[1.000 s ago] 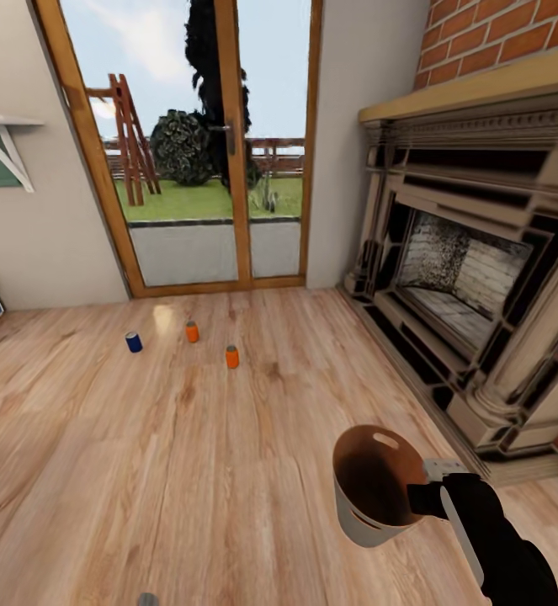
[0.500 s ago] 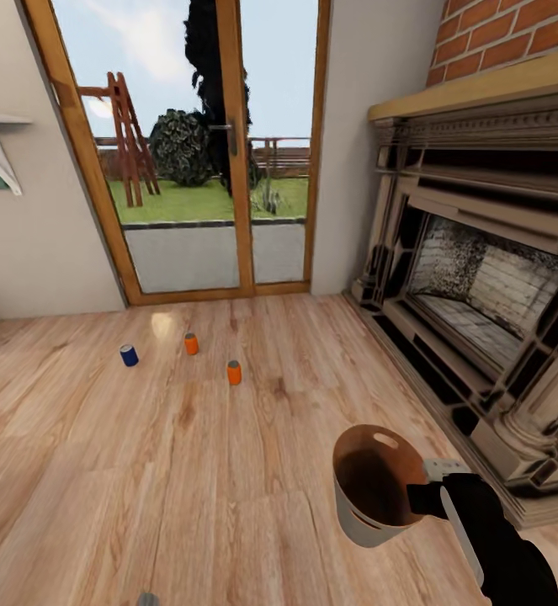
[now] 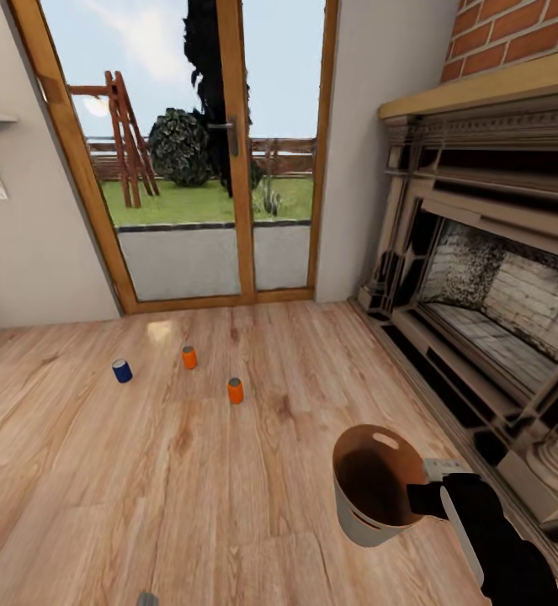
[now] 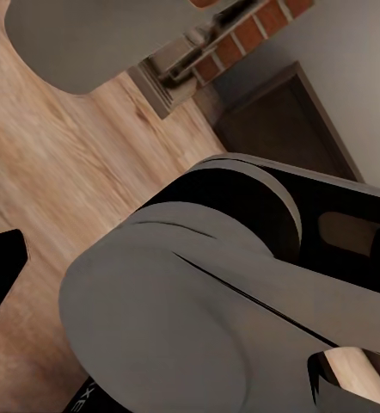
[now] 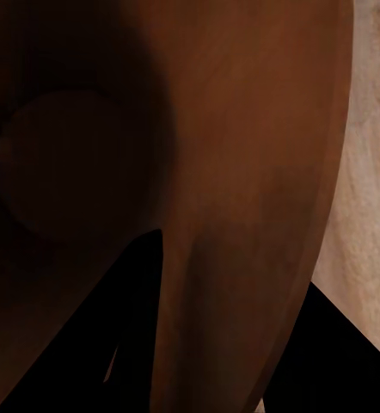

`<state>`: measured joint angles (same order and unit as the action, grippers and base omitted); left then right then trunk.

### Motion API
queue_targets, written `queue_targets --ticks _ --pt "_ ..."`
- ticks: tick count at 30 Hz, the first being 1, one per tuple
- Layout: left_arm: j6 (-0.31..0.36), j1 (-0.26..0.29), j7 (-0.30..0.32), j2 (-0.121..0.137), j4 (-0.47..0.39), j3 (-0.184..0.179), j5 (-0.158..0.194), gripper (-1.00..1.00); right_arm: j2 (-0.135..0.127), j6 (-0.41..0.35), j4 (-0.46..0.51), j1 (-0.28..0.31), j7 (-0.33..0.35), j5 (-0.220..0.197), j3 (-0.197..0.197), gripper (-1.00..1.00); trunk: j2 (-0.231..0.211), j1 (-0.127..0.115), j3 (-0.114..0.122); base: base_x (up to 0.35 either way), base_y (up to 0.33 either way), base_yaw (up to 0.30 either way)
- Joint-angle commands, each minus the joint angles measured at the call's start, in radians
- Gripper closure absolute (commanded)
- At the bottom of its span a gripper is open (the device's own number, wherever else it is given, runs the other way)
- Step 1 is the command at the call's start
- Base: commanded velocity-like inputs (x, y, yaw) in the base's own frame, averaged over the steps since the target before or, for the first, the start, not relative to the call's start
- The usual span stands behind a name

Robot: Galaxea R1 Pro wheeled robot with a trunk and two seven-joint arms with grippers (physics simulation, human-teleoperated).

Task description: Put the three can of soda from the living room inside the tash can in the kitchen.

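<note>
Three soda cans stand on the wood floor near the glass doors. The blue can (image 3: pixel 122 370) is farthest left, then an orange can (image 3: pixel 189 358), then another orange can (image 3: pixel 236 390). They are apart from each other. Farther right, the right gripper (image 3: pixel 426 498) pinches the rim of the trash can (image 3: pixel 371 488), open side up, likely so cans can drop in. I cannot tell about the left gripper.

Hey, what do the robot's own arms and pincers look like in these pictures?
The right arm is glossy black with a pale grey strip along it, ending in a black right pincer with a light grey block. The left wrist view shows rounded matte grey and black left arm housing with faint white lettering.
</note>
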<state>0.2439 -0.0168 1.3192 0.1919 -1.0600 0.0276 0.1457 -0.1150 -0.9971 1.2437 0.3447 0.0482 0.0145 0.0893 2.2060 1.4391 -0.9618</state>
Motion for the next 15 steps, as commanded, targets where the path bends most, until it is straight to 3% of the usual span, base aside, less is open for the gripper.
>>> queue_targets --ticks 1,15 --pt "0.0 0.0 0.0 0.0 0.0 0.0 0.0 -1.0 0.0 0.0 0.0 0.0 0.0 -0.01 0.0 1.0 0.0 0.0 0.0 0.347 0.004 0.0" --pt "0.0 0.0 -0.001 0.0 0.0 0.0 0.0 -1.0 0.0 0.0 0.0 0.0 0.0 -0.01 0.0 1.0 0.0 0.0 0.0 0.347 0.001 0.0"
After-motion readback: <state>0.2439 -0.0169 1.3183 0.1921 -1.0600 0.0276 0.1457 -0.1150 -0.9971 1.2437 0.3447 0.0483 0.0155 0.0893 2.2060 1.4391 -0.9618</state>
